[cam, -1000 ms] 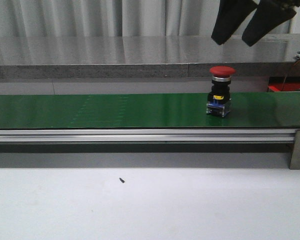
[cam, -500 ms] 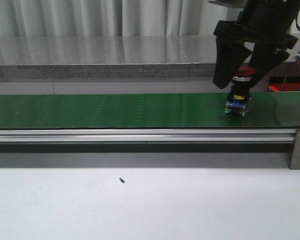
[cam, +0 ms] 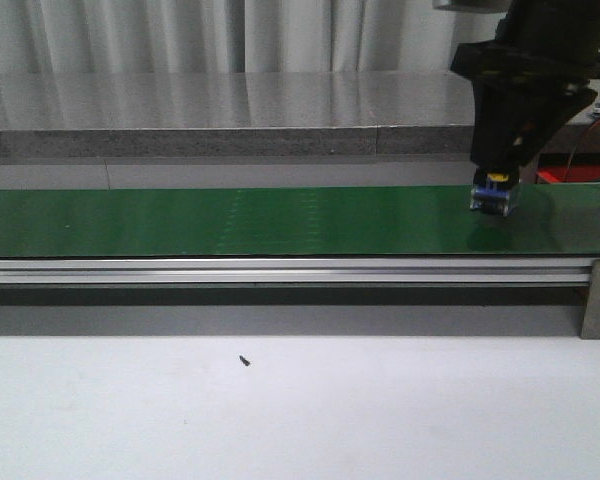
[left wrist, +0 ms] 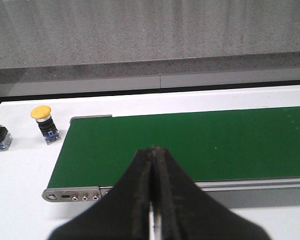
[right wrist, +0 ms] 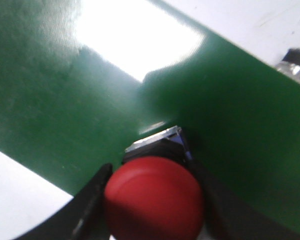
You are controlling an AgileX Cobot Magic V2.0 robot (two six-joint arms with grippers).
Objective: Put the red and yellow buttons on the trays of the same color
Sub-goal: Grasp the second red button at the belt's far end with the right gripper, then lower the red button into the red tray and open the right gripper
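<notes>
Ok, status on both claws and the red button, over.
Right claw closed around red button, button low over green belt. Left claw shut, empty. Two yellow buttons off the belt end. Nothing blocking.

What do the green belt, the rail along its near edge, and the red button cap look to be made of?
Green belt: probably smooth rubber or PVC, semi-glossy; it shows soft reflections and a bright glare patch in the right wrist view. Rail: looks like brushed aluminium, pale grey with long straight grooves. Red button cap: likely moulded plastic, even colour with a dull sheen, held between the right gripper fingers.
</notes>
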